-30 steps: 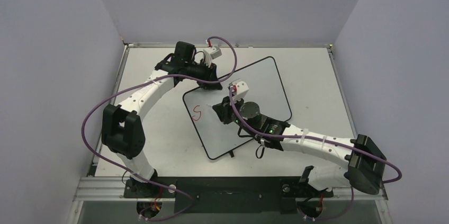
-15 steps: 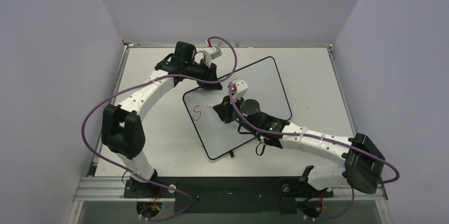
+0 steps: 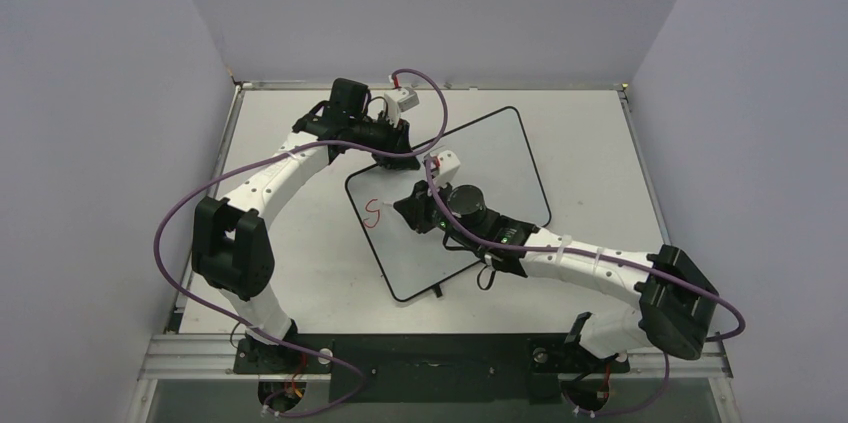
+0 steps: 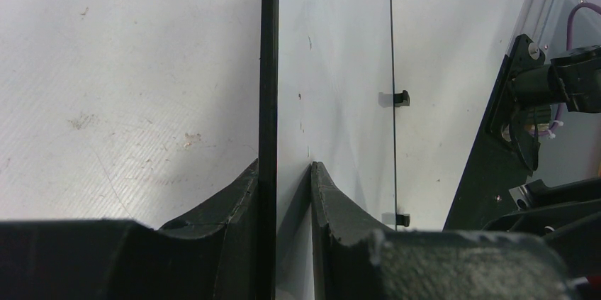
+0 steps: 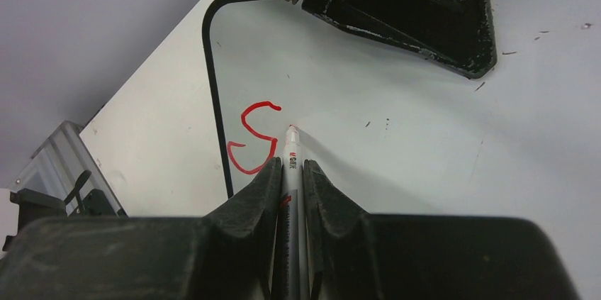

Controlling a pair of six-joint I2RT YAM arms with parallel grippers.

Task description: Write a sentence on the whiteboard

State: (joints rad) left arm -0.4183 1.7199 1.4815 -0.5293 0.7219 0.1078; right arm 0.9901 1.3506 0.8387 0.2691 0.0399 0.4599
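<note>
Just ahead of right gripper (image 5: 289, 167), clamped on white red-tipped marker (image 5: 291, 145), tip sits just right of red handwritten S (image 5: 254, 145) on flat white black-framed whiteboard (image 5: 425, 115); left gripper (image 4: 283, 176) pinches board edge.

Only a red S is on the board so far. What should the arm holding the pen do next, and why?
Probably start the next letter's first stroke just after the S: the right claw grips the marker with its tip beside that letter, while the left claw clamps the whiteboard edge, steadying it.
</note>
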